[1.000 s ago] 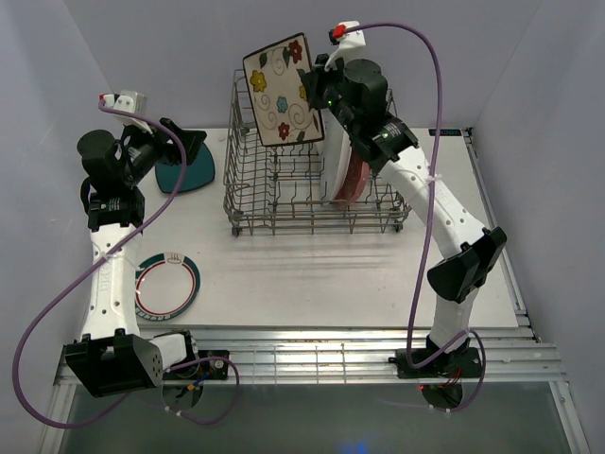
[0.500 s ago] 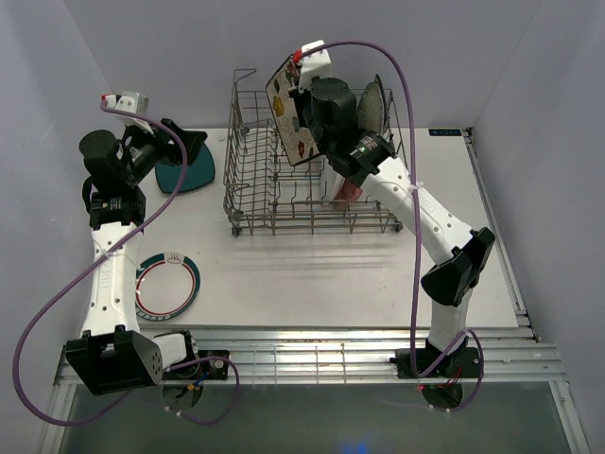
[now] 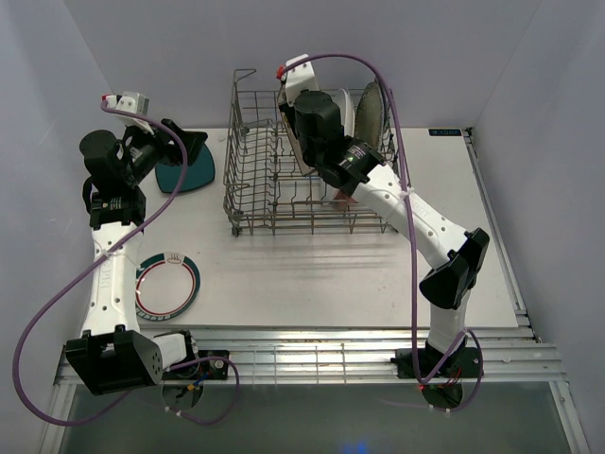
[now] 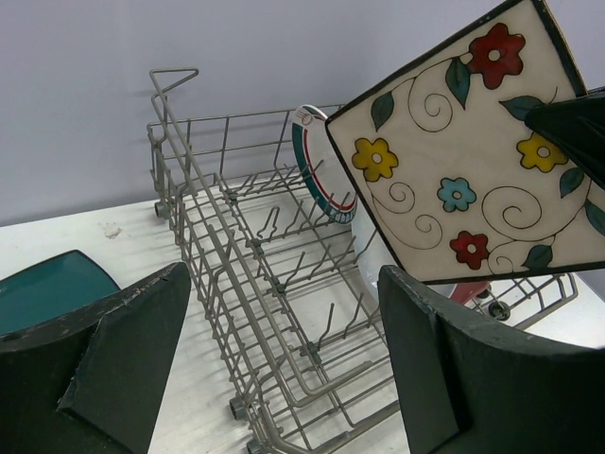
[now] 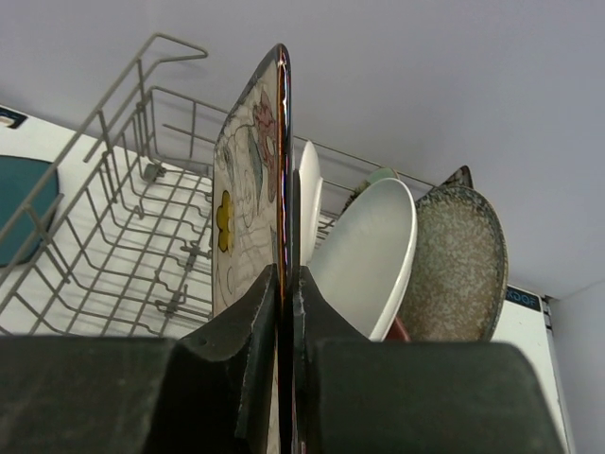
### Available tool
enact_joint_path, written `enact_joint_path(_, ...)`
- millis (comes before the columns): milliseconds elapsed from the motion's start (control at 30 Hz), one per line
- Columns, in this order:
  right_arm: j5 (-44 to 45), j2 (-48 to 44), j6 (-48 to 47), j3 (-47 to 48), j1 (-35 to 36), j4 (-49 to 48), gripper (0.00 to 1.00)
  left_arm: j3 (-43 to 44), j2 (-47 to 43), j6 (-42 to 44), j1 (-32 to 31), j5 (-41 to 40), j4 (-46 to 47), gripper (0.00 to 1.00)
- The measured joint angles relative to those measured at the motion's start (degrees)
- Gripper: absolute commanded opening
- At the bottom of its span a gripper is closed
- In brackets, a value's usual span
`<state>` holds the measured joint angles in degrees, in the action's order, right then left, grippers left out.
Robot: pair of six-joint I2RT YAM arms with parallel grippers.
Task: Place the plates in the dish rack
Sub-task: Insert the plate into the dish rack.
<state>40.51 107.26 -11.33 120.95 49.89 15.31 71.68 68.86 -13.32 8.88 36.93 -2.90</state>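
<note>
Right gripper (image 5: 282, 284) is clenched on one edge of the floral square plate (image 4: 463, 151), which it holds on edge over the dish rack (image 3: 255, 180) at the table's (image 3: 312, 274) 12 o'clock. Toward the rack's 3 o'clock end, a white oval plate (image 5: 369, 255) and a speckled plate (image 5: 458, 265) stand upright just beside the held plate. Left gripper (image 4: 284, 331) is spread wide and holds nothing at 10 o'clock, near a teal plate (image 3: 184, 175); a white rimmed round plate (image 3: 168, 282) lies flat at 8 o'clock.
</note>
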Motion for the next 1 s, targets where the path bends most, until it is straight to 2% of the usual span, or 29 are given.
enact_joint_path(533,8.9,0.1,-1.9,-1.1,1.0,1.7,0.08,0.0,0.1,0.2,0.0,0.7,0.0,0.91)
enact_joint_path(1000,8.2,0.2,1.7,-7.2,-1.0,4.4,0.08,-0.1,0.8,0.2,0.0,1.2,0.1,0.91)
